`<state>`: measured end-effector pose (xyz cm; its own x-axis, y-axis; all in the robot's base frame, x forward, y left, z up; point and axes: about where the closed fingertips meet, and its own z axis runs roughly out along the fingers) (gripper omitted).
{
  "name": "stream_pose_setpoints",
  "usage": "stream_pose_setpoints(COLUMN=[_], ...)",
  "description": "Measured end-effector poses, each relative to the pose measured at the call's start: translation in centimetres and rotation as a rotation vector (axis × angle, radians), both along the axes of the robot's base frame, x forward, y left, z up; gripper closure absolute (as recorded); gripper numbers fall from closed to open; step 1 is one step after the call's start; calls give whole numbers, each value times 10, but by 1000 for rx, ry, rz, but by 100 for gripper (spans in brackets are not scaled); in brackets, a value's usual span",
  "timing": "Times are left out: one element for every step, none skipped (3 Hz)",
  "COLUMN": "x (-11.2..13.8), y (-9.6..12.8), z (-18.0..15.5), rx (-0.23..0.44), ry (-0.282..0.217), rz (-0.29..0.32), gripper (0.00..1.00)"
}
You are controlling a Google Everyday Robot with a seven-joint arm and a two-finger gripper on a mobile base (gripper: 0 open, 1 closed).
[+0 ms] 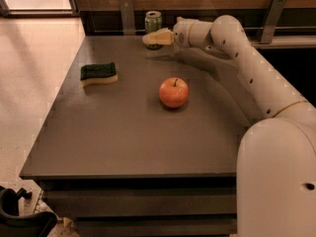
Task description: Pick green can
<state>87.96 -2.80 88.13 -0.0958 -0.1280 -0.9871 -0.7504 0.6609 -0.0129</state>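
Observation:
The green can (153,19) stands upright at the far edge of the dark table (123,132), against the back wall. It has a pale green body and a silver rim. My gripper (157,37) reaches in from the right at the end of the white arm (247,58). It sits right in front of the can at table height and hides the can's lower part. I cannot tell whether it touches the can.
A red apple (174,92) sits in the middle of the table. A yellow sponge with a green top (98,74) lies to the left. Two metal brackets (127,14) stand on the wooden back wall. The table's left edge drops to a light floor.

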Motion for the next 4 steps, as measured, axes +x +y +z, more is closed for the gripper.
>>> stream_pose_setpoints(x=[5,10,12,12], y=[12,27,36,40], z=[9,9,2,1], rx=[18,25,24,24], ry=[-20,-20,-10,-8], rz=[25,53,75,80], gripper=[0,2,25,47])
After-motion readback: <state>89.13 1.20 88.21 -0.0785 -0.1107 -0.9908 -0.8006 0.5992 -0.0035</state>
